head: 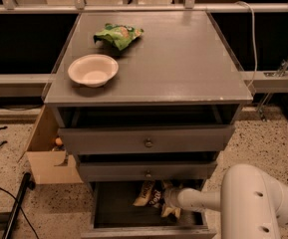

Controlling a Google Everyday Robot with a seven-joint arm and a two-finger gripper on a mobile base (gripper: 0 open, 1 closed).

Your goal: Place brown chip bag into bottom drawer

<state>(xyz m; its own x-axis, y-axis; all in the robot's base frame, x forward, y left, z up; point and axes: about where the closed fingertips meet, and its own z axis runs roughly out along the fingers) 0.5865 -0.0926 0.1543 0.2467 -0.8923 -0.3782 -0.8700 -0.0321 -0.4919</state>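
Observation:
The brown chip bag (151, 196) lies inside the open bottom drawer (113, 210), dark with tan ends and white lettering, partly under the overhang of the middle drawer. My gripper (170, 200) reaches into that drawer from the right, at the bag's right end and touching it. The white arm (203, 199) runs back to the large white body at lower right. The gripper's tip is hidden behind the bag and in the drawer's shadow.
A white bowl (92, 69) and a small green bag (118, 35) sit on the grey cabinet top (183, 59). The top drawer (146, 141) and middle drawer (146, 172) stand slightly out. An open cardboard box (46, 156) stands left of the cabinet, with a black cable on the floor.

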